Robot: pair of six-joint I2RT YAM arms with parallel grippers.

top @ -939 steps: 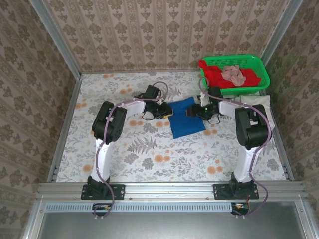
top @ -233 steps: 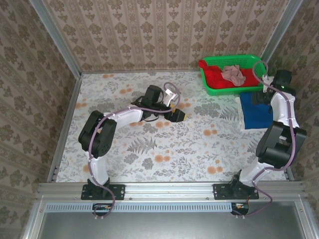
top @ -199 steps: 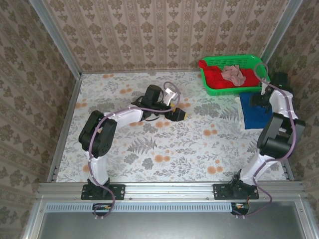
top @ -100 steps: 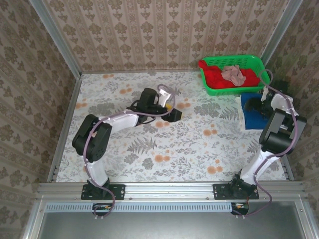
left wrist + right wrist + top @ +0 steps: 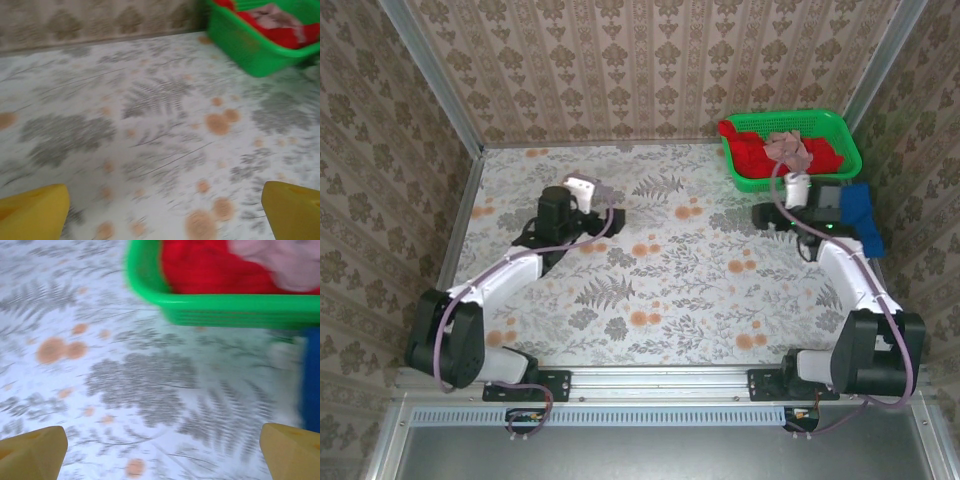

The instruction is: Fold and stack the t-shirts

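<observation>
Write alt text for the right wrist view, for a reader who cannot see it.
The right hand is open and empty above the floral table, its two yellow fingertips at the lower corners. Ahead sits a green basket holding red cloth and pale pink cloth; a strip of the blue t-shirt shows at the right edge.

The middle of the table [image 5: 670,290] lies open — the green basket [image 5: 848,140] and blue t-shirt [image 5: 860,215] crowd its far-right corner.
</observation>
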